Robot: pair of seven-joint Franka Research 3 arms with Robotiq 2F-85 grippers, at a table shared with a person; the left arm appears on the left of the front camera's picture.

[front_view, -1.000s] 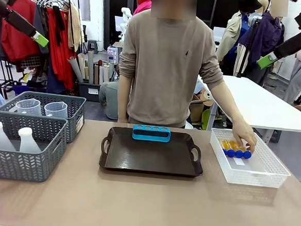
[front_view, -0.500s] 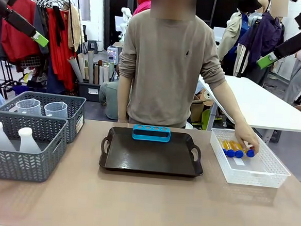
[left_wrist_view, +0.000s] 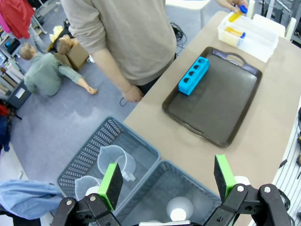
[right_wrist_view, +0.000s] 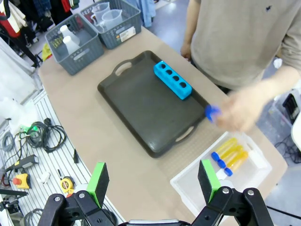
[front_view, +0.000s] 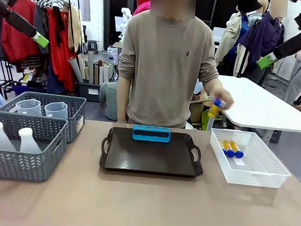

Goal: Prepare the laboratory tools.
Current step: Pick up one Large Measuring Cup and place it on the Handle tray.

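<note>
- And it's up! The person's hand (front_view: 222, 99) has come out of the white mesh basket (front_view: 252, 178) with one small yellow tube with a blue cap (front_view: 213, 109). A moment ago that hand lay low among the tubes.
- What that means, as I read it: the loading is starting. The lifted tube is probably bound for the blue four-hole rack (front_view: 151, 133), which sits at the far edge of the black handled tray (front_view: 152, 157). The rack's holes look empty.
- The left gripper (left_wrist_view: 167, 181) is high above the table, jaws spread wide and holding nothing. The two grey woven-look baskets (front_view: 18, 163) lie right below and between its jaws. The tray is beyond them, and the lifted tube is far ahead, past the tray.
- The right gripper (right_wrist_view: 153, 181) is also high, jaws wide and empty. The tray lies straight ahead of its jaws and the mesh basket just beyond one finger. The hand with the tube is farther ahead on that same side.
- Tubes: four in all, one in the hand and three remaining tubes (right_wrist_view: 231, 151) lying side by side in the mesh basket.
- Clear plastic handled measuring beakers (front_view: 29, 106): two, standing in the farther grey basket.
- Translucent white conical flasks (front_view: 27, 141): two, upright in the nearer grey basket.
- One rack, one tray, one mesh basket, two grey baskets.
</note>
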